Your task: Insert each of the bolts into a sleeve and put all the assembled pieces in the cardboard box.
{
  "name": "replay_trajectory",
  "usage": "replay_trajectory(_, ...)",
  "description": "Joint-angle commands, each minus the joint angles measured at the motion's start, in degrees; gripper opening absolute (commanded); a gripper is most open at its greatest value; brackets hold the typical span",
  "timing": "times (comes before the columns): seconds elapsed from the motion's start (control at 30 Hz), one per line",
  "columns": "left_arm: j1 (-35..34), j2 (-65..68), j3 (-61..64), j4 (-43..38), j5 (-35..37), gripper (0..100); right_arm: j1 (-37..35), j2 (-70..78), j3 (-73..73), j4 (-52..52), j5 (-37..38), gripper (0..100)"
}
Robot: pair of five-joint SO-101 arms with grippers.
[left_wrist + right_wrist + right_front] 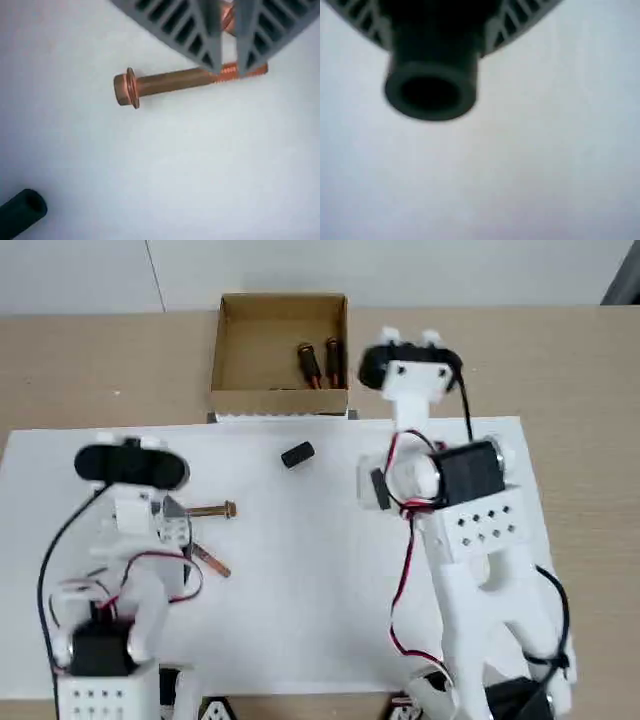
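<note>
The left pincer (pixel 227 67) is over the threaded end of a copper bolt (pixel 165 82). The right pincer (pixel 437 30) grips a black sleeve (pixel 431 92). A second bolt (pixel 212 560) lies just beside the left pincer. A loose sleeve (pixel 297 455) lies near the cardboard box (pixel 228 340), which stands on the tabletop (pixel 100 360) and holds two assembled pieces (pixel 320 363).

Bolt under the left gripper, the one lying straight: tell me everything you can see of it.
The bolt looks like copper-coloured metal, with a flanged head, a smooth shank and a threaded end. It appears to lie flat on the white sheet, head pointing away from the left gripper, which sits right over the threaded end. Whether the gripper clamps it cannot be told. Nothing else touches it; a second bolt lies apart, slanted, nearer the arm's base.
</note>
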Motion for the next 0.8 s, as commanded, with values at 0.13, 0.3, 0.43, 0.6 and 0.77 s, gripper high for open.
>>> replay_trajectory(0.13, -0.4, 25.1, -18.3, 4.7, -6.9, 1, 5.6, -6.8, 11.4, -3.3, 0.5, 0.2)
replay_trajectory(0.3, -0.4, 40.3, -29.8, 14.9, -14.2, 1, 6.5, -11.4, 20.5, -6.8, 0.6, 0.2)
replay_trajectory(0.43, -0.4, 50.1, -36.4, 20.8, -23.6, 1, 6.5, -15.3, 27.0, -9.8, 0.7, 0.2)
replay_trajectory(0.6, -0.4, 58.6, -41.2, 23.7, -33.5, 1, 6.5, -19.7, 32.7, -11.6, 0.7, 0.2)
replay_trajectory(0.77, -0.1, 64.8, -44.1, 23.3, -43.4, 1, 6.5, -22.4, 36.2, -12.4, 0.8, 0.2)
